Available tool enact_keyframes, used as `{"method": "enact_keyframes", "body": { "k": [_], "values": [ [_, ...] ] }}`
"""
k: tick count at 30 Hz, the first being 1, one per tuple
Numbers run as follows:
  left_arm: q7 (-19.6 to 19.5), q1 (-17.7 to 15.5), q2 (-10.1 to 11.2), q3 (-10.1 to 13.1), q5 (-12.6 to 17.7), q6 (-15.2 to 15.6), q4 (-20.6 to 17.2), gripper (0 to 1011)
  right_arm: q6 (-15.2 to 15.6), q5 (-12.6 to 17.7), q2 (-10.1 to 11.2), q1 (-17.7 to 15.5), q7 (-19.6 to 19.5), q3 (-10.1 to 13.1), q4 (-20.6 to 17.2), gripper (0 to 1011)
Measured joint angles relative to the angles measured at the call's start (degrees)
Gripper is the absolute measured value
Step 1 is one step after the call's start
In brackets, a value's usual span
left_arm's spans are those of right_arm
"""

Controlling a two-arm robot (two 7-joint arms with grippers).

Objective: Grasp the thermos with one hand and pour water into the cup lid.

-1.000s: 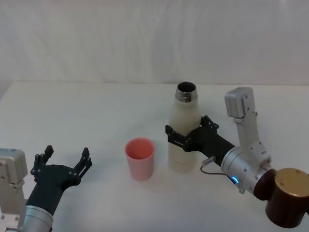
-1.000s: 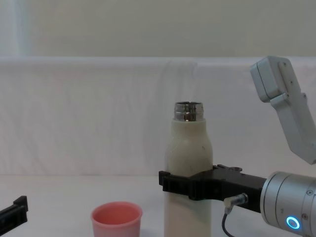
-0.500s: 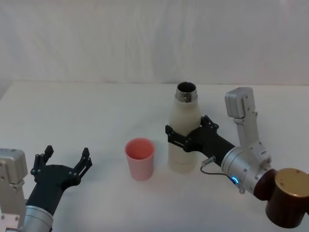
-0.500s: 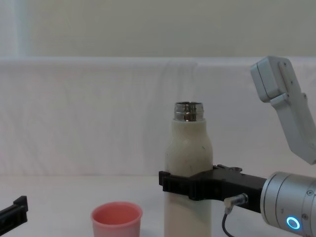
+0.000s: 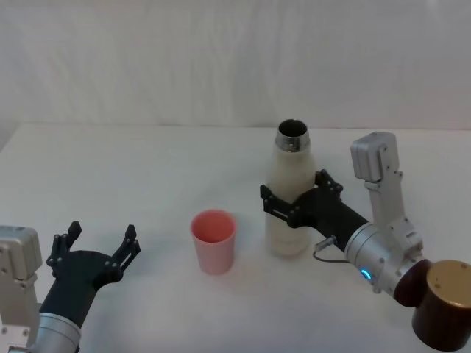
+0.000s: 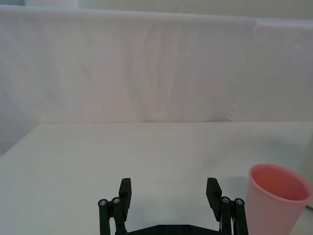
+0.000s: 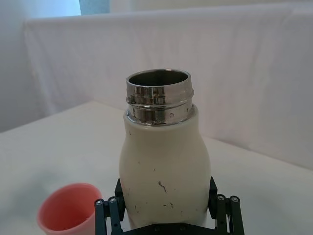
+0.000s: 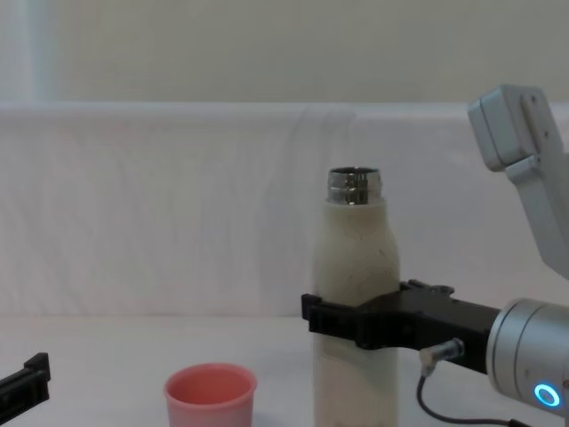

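The thermos is cream-white with an open steel neck, and it is held upright right of centre just above the white table. My right gripper is shut on the thermos around its middle, one black finger on each side. The chest view shows the thermos and the right gripper from the side. In the right wrist view the thermos sits between the fingers. The cup lid is a small pink cup, upright just left of the thermos. My left gripper rests open at the near left.
A white cloth backdrop hangs behind the table's far edge. My right arm's brown joint cap sits at the near right. Bare table lies between the left gripper and the cup lid.
My right gripper has shifted the thermos a little to the right and upward, away from the cup lid. The left gripper and the cup lid have not moved.
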Motion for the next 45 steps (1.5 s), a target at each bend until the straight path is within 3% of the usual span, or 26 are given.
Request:
{"method": "enact_keyframes", "body": {
  "k": [19, 30, 36, 45],
  "values": [
    [0.00, 0.00, 0.00, 0.00, 0.00, 0.00, 0.00, 1001, -0.06, -11.04, 2.94, -1.07, -3.08, 0.39, -4.94, 962],
    [0.00, 0.00, 0.00, 0.00, 0.00, 0.00, 0.00, 1001, -0.06, -21.80, 4.39, 0.33, -4.86, -3.19, -5.11, 962],
    [0.00, 0.00, 0.00, 0.00, 0.00, 0.00, 0.00, 1001, -0.31, -29.10, 5.15, 1.44, -6.07, -5.84, -4.51, 962],
    [0.00, 0.00, 0.00, 0.00, 0.00, 0.00, 0.00, 1001, -0.36, -35.11, 5.10, 2.34, -6.43, -7.55, -3.25, 961]
  ]
}}
